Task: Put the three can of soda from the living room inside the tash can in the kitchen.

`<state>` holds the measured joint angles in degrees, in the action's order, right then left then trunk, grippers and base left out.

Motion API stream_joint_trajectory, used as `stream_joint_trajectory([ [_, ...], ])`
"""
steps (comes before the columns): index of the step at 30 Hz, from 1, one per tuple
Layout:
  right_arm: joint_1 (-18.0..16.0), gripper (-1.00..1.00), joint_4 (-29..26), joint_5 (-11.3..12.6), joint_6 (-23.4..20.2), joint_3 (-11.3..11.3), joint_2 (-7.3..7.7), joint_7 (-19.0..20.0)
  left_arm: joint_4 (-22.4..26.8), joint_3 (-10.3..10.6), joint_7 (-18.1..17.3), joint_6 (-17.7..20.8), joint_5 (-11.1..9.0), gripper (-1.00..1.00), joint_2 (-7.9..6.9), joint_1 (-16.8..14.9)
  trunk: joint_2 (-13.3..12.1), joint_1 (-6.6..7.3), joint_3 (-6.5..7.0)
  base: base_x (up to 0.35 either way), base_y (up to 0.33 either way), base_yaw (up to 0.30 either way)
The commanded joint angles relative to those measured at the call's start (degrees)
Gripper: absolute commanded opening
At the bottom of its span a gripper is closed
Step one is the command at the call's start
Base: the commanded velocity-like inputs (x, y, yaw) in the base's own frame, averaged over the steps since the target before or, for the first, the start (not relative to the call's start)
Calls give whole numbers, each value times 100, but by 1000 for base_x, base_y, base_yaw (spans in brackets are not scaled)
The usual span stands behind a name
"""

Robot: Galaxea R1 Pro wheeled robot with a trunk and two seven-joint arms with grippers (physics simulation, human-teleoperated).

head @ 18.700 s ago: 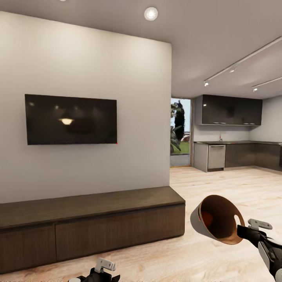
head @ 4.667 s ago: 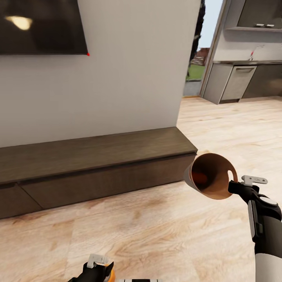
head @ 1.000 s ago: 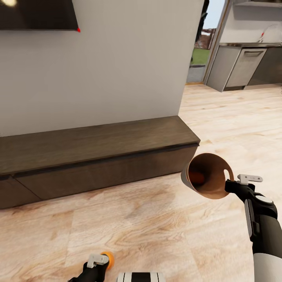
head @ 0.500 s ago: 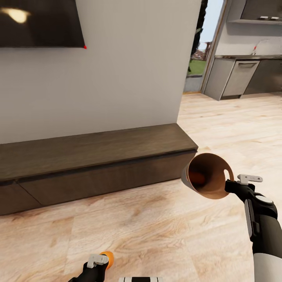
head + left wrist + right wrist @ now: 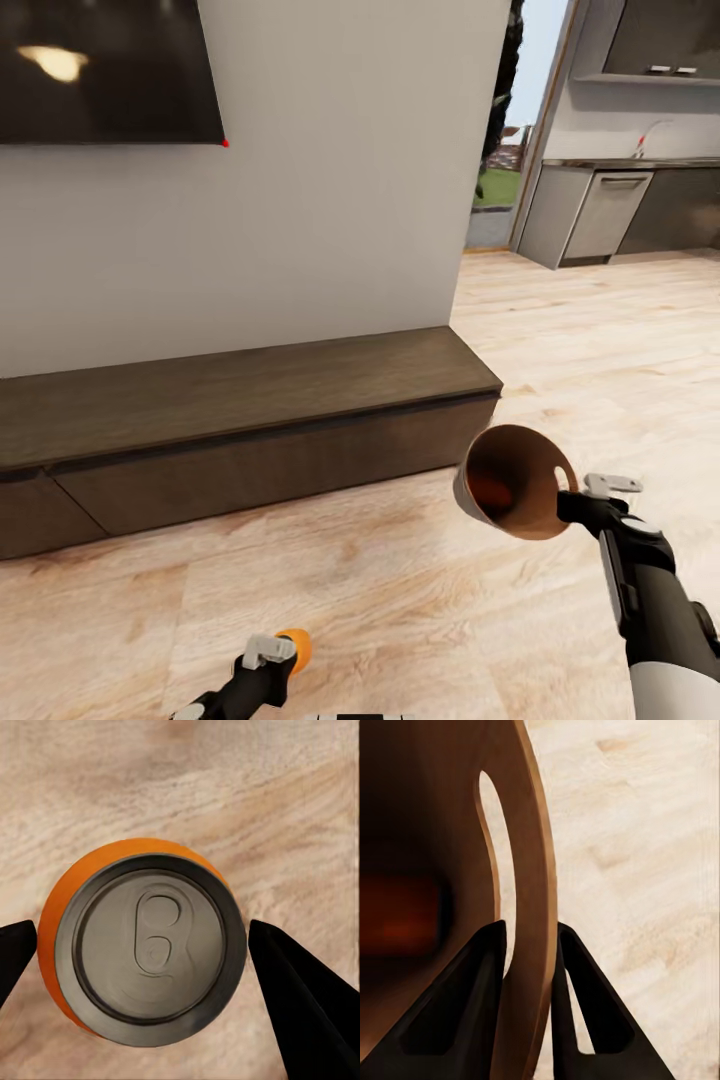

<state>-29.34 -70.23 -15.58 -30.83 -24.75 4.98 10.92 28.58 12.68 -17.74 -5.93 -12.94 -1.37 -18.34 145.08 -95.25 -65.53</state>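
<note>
Two tools, two loads; you are on the floor of the living room, kitchen ahead to the right.

Head view: your left tool (image 5: 270, 655) sits low near the bottom edge, holding the orange soda can (image 5: 297, 647) over the wooden floor (image 5: 400, 590). Your right tool (image 5: 590, 497) is pinched on the rim of a brown bin (image 5: 510, 482), which is tipped so its mouth faces back toward you. An orange-red shape shows deep inside it; judged to be another can, not certain. The can in the left tool lies to the left of, and lower than, the bin mouth, well apart. The low dark TV cabinet (image 5: 230, 395) runs along the wall beyond, its right end near the bin.

Left wrist view: orange soda can (image 5: 146, 945) seen end-on, pale top with pull tab facing the camera, so its long axis runs along the tool's fingers (image 5: 300, 997). The fingers bracket it on both sides; grip looks closed on the can, floor behind.

Right wrist view: both fingers (image 5: 465, 1005) straddle the bin (image 5: 529, 907) wall just below its handle slot, narrow, clamped.

Judgement: to drop the can you must carry the left arm rightward and up to the bin mouth.
</note>
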Motion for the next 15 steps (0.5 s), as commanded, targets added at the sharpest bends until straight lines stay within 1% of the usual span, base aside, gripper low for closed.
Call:
stream_joint_trajectory([
  [1,33,-100,28,29,-33,34,-33,-22,33,-2,-2,33,0,-100,33,0,1,1,1,0,0,0],
  [4,140,-100,221,-52,-117,136,-127,-167,134,-2,-2,129,0,-100,47,0,1,1,1,0,0,0],
  [6,211,-100,254,-127,-172,203,-190,-167,201,-2,-2,194,0,-100,47,0,1,1,1,0,0,0],
  [9,310,-100,272,-156,-262,310,-284,-167,300,-2,-2,291,0,-100,47,0,1,1,1,0,0,0],
  [14,310,-100,216,-193,-279,481,-444,-167,464,-2,-2,452,0,-100,47,0,1,1,1,0,0,0],
  [15,280,-100,194,-195,-244,515,-410,-156,496,-6,31,417,32,-100,14,-3,1,1,1,0,0,0],
])
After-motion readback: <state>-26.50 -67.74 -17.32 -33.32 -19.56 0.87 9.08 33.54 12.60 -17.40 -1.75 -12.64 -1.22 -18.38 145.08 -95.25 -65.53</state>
